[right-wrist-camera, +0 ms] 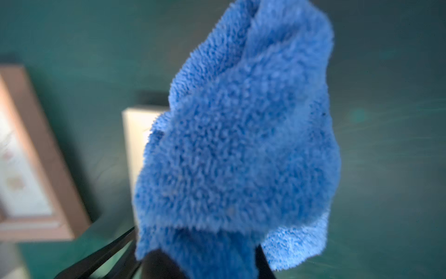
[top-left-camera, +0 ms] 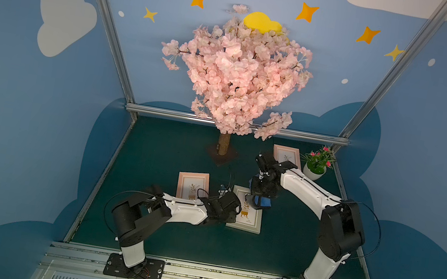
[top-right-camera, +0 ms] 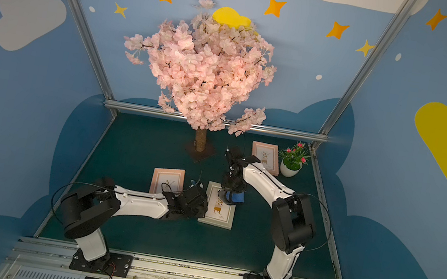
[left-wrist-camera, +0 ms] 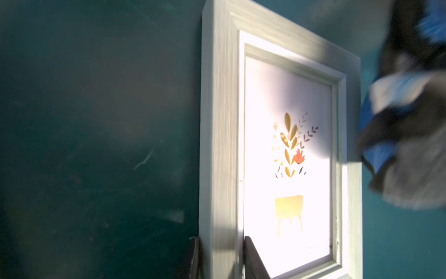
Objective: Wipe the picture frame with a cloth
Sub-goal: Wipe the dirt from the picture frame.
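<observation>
The picture frame [top-left-camera: 248, 223] [top-right-camera: 217, 215] is whitish grey with a plant print and lies mid-table on the green mat. My left gripper [top-left-camera: 231, 210] [left-wrist-camera: 222, 241] is shut on its left border [left-wrist-camera: 222, 120], with one finger outside the border and one on the glass side. My right gripper [top-left-camera: 260, 197] [right-wrist-camera: 210, 263] is shut on the cloth [top-left-camera: 263, 201] [top-right-camera: 236, 198] [right-wrist-camera: 241, 145], a bunched blue plush cloth. The cloth hangs at the frame's far right corner. In the left wrist view the cloth [left-wrist-camera: 410, 145] is blurred beside the frame's right edge, with its grey reverse showing. Whether it touches the frame I cannot tell.
A pink frame [top-left-camera: 193, 185] lies just left of my left wrist, and another pink frame [top-left-camera: 286, 156] lies at the back right. Beside that one stands a potted plant [top-left-camera: 317, 164]. A blossom tree [top-left-camera: 236, 72] stands at the back centre on a dark base.
</observation>
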Motion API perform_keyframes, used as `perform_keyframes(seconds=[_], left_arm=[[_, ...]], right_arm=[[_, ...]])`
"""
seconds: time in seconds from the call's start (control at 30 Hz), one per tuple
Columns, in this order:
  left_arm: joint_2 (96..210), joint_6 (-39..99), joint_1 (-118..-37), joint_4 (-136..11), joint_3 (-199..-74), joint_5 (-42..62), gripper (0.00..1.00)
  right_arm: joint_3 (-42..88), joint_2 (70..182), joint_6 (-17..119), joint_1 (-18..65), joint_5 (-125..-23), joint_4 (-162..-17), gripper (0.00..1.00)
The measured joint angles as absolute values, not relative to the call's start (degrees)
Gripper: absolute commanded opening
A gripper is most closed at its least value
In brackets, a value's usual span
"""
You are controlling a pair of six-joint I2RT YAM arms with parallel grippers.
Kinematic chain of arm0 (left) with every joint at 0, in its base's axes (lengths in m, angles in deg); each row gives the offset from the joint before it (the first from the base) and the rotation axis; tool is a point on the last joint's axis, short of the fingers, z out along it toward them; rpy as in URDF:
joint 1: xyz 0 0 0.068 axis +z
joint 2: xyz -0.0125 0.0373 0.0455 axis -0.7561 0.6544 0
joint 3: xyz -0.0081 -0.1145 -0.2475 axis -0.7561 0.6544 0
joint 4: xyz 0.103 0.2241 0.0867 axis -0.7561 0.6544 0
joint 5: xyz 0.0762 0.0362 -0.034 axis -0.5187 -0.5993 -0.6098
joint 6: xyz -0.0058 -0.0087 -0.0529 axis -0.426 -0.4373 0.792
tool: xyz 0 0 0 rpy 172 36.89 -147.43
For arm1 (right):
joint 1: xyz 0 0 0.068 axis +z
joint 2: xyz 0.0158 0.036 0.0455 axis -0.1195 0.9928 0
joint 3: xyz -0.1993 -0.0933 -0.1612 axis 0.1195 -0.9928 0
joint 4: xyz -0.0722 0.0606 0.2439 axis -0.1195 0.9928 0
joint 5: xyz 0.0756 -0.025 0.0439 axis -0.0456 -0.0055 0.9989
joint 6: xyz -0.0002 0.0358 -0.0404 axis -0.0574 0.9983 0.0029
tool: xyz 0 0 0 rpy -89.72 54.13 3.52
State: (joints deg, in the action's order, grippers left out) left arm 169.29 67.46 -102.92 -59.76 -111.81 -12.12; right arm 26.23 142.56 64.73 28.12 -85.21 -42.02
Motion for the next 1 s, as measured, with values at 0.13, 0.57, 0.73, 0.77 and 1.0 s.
perform_keyframes(seconds=[0.13, 0.57, 0.73, 0.77, 1.0], left_arm=[[169.29, 67.46, -102.92, -59.78, -111.79, -12.12, 0.27], [169.01, 67.46, -102.92, -61.31, -110.89, -12.12, 0.27], [168.99, 67.46, -102.92, -61.61, -110.78, -12.08, 0.27], [168.99, 67.49, -102.92, -61.61, -110.78, -12.08, 0.27], [168.94, 67.64, -102.92, -61.63, -110.74, -12.1, 0.27]], right_arm=[[25.11, 146.43, 65.49, 30.11, -81.36, -44.64, 0.0], [8.0, 137.82, 70.43, 32.58, -74.89, -53.86, 0.0], [13.86, 142.56, 70.22, 30.52, -73.14, -52.16, 0.0], [16.11, 144.22, 70.02, 30.02, -72.99, -51.68, 0.0], [25.05, 150.49, 68.55, 28.38, -74.37, -50.59, 0.0]])
